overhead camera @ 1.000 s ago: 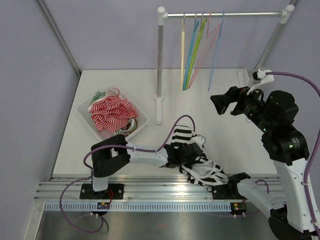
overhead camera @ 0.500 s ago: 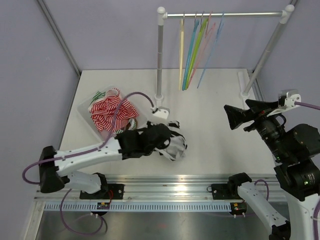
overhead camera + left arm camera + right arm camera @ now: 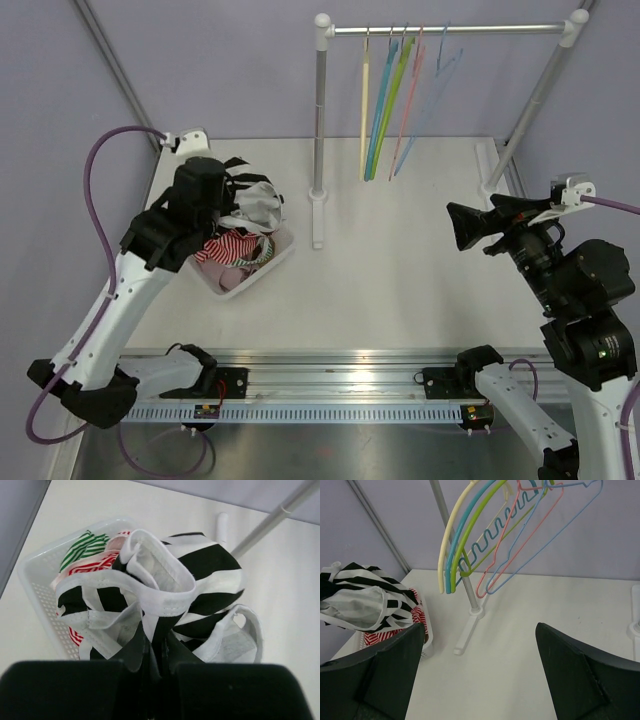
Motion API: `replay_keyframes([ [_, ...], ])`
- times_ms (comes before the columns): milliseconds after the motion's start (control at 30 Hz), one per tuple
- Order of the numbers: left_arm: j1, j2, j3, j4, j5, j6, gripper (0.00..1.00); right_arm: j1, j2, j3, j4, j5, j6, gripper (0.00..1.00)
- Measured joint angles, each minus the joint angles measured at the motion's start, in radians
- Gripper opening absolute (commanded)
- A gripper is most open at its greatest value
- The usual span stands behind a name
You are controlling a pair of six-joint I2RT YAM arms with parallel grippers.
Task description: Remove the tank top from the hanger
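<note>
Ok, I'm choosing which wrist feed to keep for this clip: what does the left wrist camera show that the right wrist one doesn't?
Only left wrist: the left gripper clamped on the black-and-white tank top, and a green-striped garment in the basket. Only right wrist: the bare coloured hangers, and the right gripper wide open, holding nothing. Both: the tank top over the basket, and the rack post.

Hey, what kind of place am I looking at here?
Probably a robot lab work cell, not a home: a white table walled by plain panels, a small clothes rail of bare hangers, and a basket of striped clothes.
</note>
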Motion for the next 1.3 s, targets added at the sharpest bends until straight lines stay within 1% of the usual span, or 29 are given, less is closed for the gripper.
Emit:
replay_keyframes([
  [133, 0.240, 0.095, 0.071, -0.027, 0.158, 0.039, 0.00, 0.000, 0.013, 0.000, 0.024, -0.006, 0.000, 0.99],
  [233, 0.363, 0.200, 0.109, -0.054, 0.224, 0.049, 0.00, 0.000, 0.023, -0.001, 0.038, -0.007, -0.003, 1.00],
  [333, 0.451, 0.362, 0.176, -0.099, 0.241, 0.051, 0.00, 0.000, 0.034, -0.003, 0.045, -0.007, -0.005, 0.99],
  [467, 0.501, 0.633, 0.286, -0.151, 0.221, 0.059, 0.00, 0.000, 0.058, -0.005, 0.051, -0.010, -0.006, 1.00],
  [633, 0.502, 0.905, 0.319, -0.166, 0.213, 0.075, 0.00, 0.000, 0.068, -0.024, 0.055, -0.039, -0.004, 0.99],
  [700, 0.501, 0.965, 0.318, -0.162, 0.193, 0.080, 0.00, 0.000, 0.066, -0.024, 0.055, -0.052, -0.004, 1.00],
  [867, 0.501, 0.958, 0.307, -0.149, 0.184, 0.075, 0.00, 0.000, 0.034, -0.037, 0.056, -0.073, -0.003, 1.00],
  [900, 0.501, 0.958, 0.304, -0.145, 0.182, 0.073, 0.03, 0.000, 0.030, -0.037, 0.056, -0.077, -0.003, 0.99],
  [1033, 0.501, 0.946, 0.297, -0.143, 0.175, 0.060, 0.22, 0.000, 0.013, -0.039, 0.055, -0.085, -0.003, 0.99],
  [1067, 0.503, 0.940, 0.296, -0.143, 0.175, 0.054, 0.23, 0.000, 0.011, -0.039, 0.055, -0.086, -0.003, 0.99],
  [1100, 0.505, 0.933, 0.293, -0.142, 0.177, 0.048, 0.28, 0.000, 0.010, -0.039, 0.055, -0.087, -0.003, 1.00],
  [1133, 0.509, 0.922, 0.291, -0.144, 0.178, 0.044, 0.41, 0.000, 0.010, -0.039, 0.054, -0.087, -0.003, 0.99],
  [1200, 0.518, 0.895, 0.291, -0.153, 0.182, 0.032, 0.56, 0.000, 0.010, -0.039, 0.046, -0.088, -0.003, 0.99],
  [1233, 0.522, 0.880, 0.291, -0.157, 0.185, 0.024, 0.65, 0.000, 0.010, -0.039, 0.040, -0.088, -0.003, 0.99],
  [1300, 0.533, 0.840, 0.292, -0.174, 0.190, 0.017, 0.71, 0.000, 0.012, -0.039, 0.026, -0.089, -0.003, 0.99],
])
